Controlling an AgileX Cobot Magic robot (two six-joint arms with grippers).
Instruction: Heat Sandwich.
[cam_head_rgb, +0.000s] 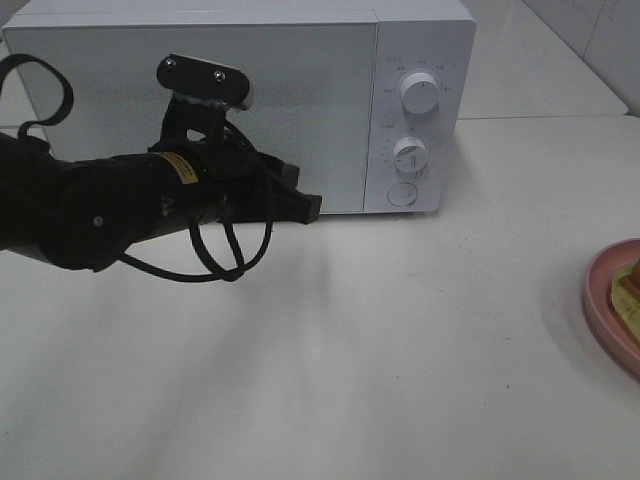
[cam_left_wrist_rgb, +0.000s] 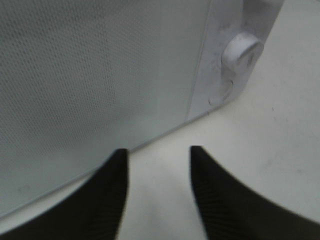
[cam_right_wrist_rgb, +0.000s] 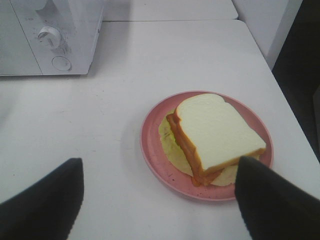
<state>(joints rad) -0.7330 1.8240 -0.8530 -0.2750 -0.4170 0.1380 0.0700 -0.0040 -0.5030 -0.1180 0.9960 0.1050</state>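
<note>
Exterior high view shows the left claw (cam_head_rgb: 305, 205) low at the closed microwave (cam_head_rgb: 200, 100) door, near its lower right corner; its fingers stand parted, holding nothing. The right claw (cam_right_wrist_rgb: 160, 200) is spread wide above the sandwich (cam_right_wrist_rgb: 215, 135), which lies on the pink plate (cam_right_wrist_rgb: 150, 145) on the table (cam_head_rgb: 400, 350).

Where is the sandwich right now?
The sandwich sits on the pink plate at the table's right edge in the high view, right of the microwave.

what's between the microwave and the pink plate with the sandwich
Only bare white table separates the microwave from the plate holding the sandwich, seen in the right wrist view.
</note>
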